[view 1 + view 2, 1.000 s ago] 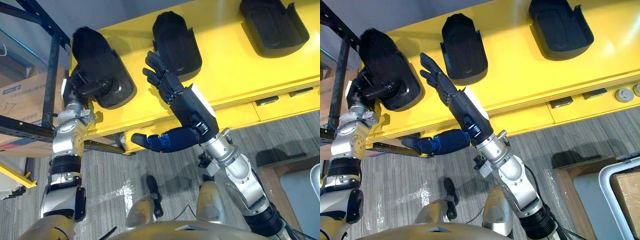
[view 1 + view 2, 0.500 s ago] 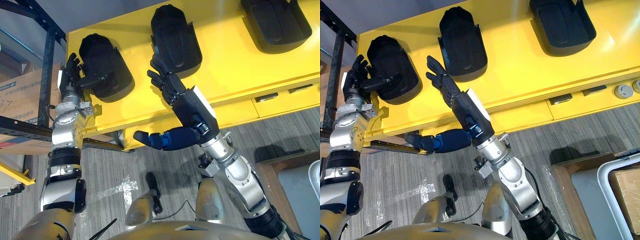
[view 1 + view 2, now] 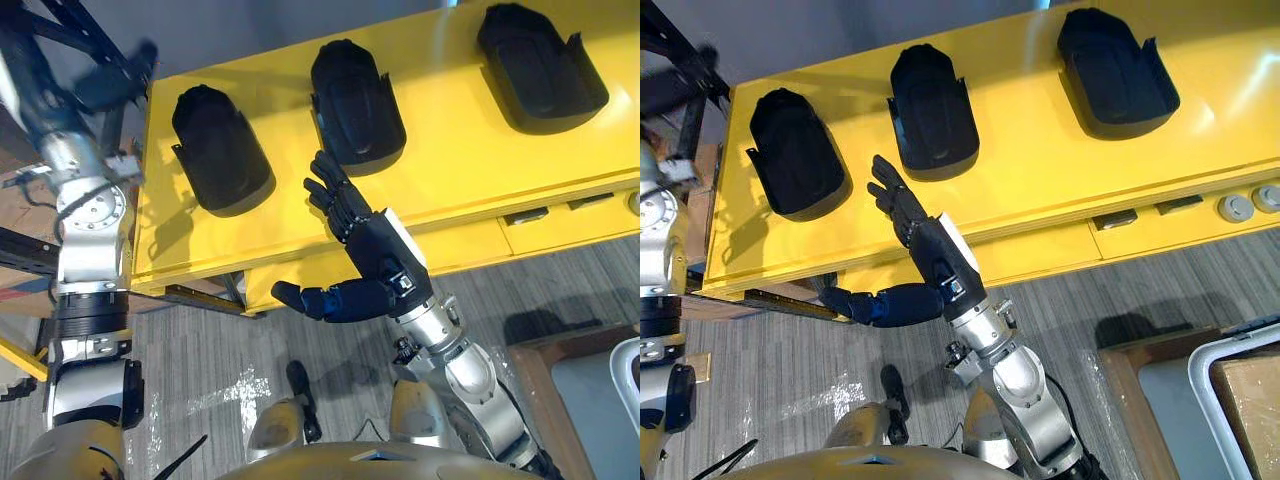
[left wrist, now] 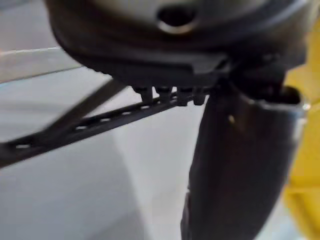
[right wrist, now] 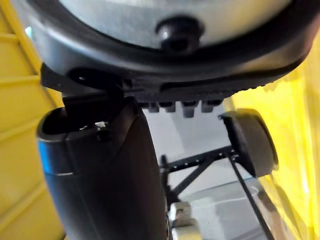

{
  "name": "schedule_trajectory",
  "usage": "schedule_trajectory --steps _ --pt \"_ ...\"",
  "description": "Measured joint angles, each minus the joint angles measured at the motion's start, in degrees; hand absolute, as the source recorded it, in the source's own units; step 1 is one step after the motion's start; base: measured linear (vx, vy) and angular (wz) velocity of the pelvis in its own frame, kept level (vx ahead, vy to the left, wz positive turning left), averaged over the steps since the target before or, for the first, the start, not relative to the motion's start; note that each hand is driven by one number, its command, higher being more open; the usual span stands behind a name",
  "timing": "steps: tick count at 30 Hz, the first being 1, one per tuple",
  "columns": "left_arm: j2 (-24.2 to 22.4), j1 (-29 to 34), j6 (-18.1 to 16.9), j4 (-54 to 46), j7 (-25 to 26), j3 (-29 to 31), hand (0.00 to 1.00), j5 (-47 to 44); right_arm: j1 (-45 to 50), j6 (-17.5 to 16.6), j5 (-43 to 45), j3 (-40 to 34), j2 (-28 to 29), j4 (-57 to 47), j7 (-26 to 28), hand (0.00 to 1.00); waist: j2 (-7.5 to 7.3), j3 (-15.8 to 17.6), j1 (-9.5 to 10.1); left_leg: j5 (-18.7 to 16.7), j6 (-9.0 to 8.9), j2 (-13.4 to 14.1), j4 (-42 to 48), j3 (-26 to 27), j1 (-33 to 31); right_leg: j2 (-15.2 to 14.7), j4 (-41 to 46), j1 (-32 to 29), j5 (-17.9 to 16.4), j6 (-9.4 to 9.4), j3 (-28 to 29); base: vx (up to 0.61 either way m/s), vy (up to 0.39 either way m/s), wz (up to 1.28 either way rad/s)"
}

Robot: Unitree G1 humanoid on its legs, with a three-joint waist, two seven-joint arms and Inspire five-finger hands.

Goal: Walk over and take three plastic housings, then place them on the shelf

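You have three black plastic housings lying in a row on the yellow benchtop (image 3: 460,165), well apart from one another and in neither hand. Each is a matte, shoe-shaped shell, domed at its far end, hollow inside and with raised side walls. The left housing (image 3: 220,150) sits near the benchtop's left end, the middle housing (image 3: 355,95) a little farther back, and the right housing (image 3: 540,65) well off to the right.

Your right hand (image 3: 362,232) hangs over bare yellow surface near the front edge, between the left and middle housings. Its fingers (image 3: 328,192) are spread straight and it is holding nothing.

Your left hand (image 3: 95,85) is raised beside the black metal rack (image 3: 675,45), off the benchtop's left end. It is blurred, but it is open.
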Motion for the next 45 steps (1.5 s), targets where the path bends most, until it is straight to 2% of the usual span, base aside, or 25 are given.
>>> schedule_trajectory --steps 2,4,7,8,9,10,12,15,17,24,31,40,45 --pt "-0.33 1.55 -1.92 -4.98 -0.02 -0.78 1.0 0.72 1.05 -0.03 -1.56 0.21 0.39 0.01 -0.72 1.0 -0.38 -2.68 -0.06 -0.01 -0.01 0.02 -0.64 -0.01 0.63 0.13 -0.95 0.84 0.04 0.06 -0.25 0.07 0.004 0.01" --pt "-2.43 3.82 -2.41 -8.53 -0.98 -2.75 1.0 0.67 1.69 -0.03 -1.86 0.37 0.63 0.14 -1.48 1.0 -0.65 -4.9 -0.1 -0.06 -0.08 0.0 -1.69 -0.08 2.81 0.27 -2.57 3.49 0.18 0.26 -0.73 0.07 0.005 0.02" --pt "-8.57 8.85 -2.09 -9.8 -3.95 -5.95 1.0 -0.36 2.67 -0.06 -1.88 0.4 2.57 1.15 -2.21 1.0 -1.04 -8.32 -0.22 -0.25 -0.33 0.08 -2.47 -0.69 4.37 0.48 -4.66 6.12 0.49 0.47 -1.73 0.04 0.003 0.08" --pt "-9.88 9.82 -1.96 -9.9 -4.63 -6.52 1.0 -0.92 2.74 -0.06 -1.86 0.33 2.77 1.41 -2.26 1.0 -1.18 -8.61 -0.26 -0.25 -0.33 0.08 -2.48 -0.86 4.5 0.49 -5.04 6.54 0.62 0.45 -1.93 0.01 -0.001 0.09" --pt "-13.29 12.97 -1.56 -10.69 -6.62 -7.8 1.0 -2.91 2.61 -0.1 -1.86 -0.18 2.97 2.52 -2.26 1.0 -1.62 -9.02 -0.19 -0.25 -0.32 0.09 -2.62 -1.02 4.95 0.6 -5.76 7.31 0.92 0.49 -2.02 0.0 0.0 0.05" --pt "-13.92 13.63 -1.51 -10.76 -7.05 -8.09 1.0 -3.26 2.65 -0.1 -1.86 -0.24 3.04 2.79 -2.29 1.0 -1.7 -9.15 -0.19 -0.25 -0.32 0.09 -2.63 -1.12 4.97 0.61 -5.89 7.43 0.95 0.47 -2.06 0.0 0.001 0.06" --pt "-18.66 19.27 0.1 -11.43 -10.2 -11.03 1.0 -4.97 2.69 -0.1 -1.87 -1.25 4.3 5.47 -2.6 1.0 -2.32 -9.67 -0.21 -0.16 -0.27 0.08 -2.7 -1.94 5.01 0.65 -6.83 8.32 1.36 0.46 -2.83 0.0 -0.004 0.13" --pt "-23.43 26.73 0.71 -12.88 -12.97 -15.6 1.0 -5.15 2.68 -0.1 -1.98 -3.08 5.1 7.55 -4.13 1.0 -2.54 -9.86 0.16 -0.01 -0.19 0.06 -2.78 -3.0 4.93 0.69 -7.67 9.18 1.69 0.38 -3.49 0.0 -0.006 0.13" --pt "-25.34 29.32 0.73 -12.92 -15.02 -17.44 1.0 -5.43 2.69 -0.1 -2.04 -4.38 5.38 8.3 -5.25 1.0 -2.49 -10.0 0.7 0.07 -0.2 0.1 -2.79 -3.39 4.89 0.76 -7.86 9.44 1.69 0.36 -3.9 0.0 -0.006 0.1" --pt "-27.11 31.48 0.06 -14.08 -20.77 -20.09 1.0 -8.71 2.86 -0.21 -3.73 -7.62 7.05 9.78 -6.9 1.0 -2.37 -10.54 0.99 0.11 -0.21 0.16 -2.86 -3.36 4.72 0.94 -8.34 9.4 1.88 0.06 -3.73 0.0 0.0 -0.01" --pt "-27.39 31.39 -1.94 -15.18 -20.85 -23.02 1.0 -9.77 2.98 -0.2 -3.69 -6.97 7.07 12.43 -5.72 1.0 -2.58 -10.77 1.02 0.19 -0.21 0.37 -2.87 -2.74 3.66 1.31 -9.4 8.31 2.85 -0.27 -3.12 0.0 0.002 -0.04" --pt "-27.39 31.47 -1.92 -14.32 -18.82 -24.79 1.0 -11.45 3.27 -0.19 -3.59 -4.52 7.06 13.12 -5.55 1.0 -2.98 -10.78 1.06 0.13 -0.3 0.99 -2.87 -1.26 3.75 2.05 -9.81 7.6 3.26 -0.46 -1.73 -0.01 -0.002 -0.09" --pt "-27.69 31.47 -1.6 -9.65 -18.53 -26.23 1.0 -11.69 3.35 -0.2 -3.61 -4.19 7.06 13.12 -4.57 1.0 -3.11 -10.77 0.83 0.13 -0.3 0.97 -2.86 -0.61 3.77 2.11 -10.25 7.38 3.7 -0.37 -1.05 -0.01 0.007 -0.07"
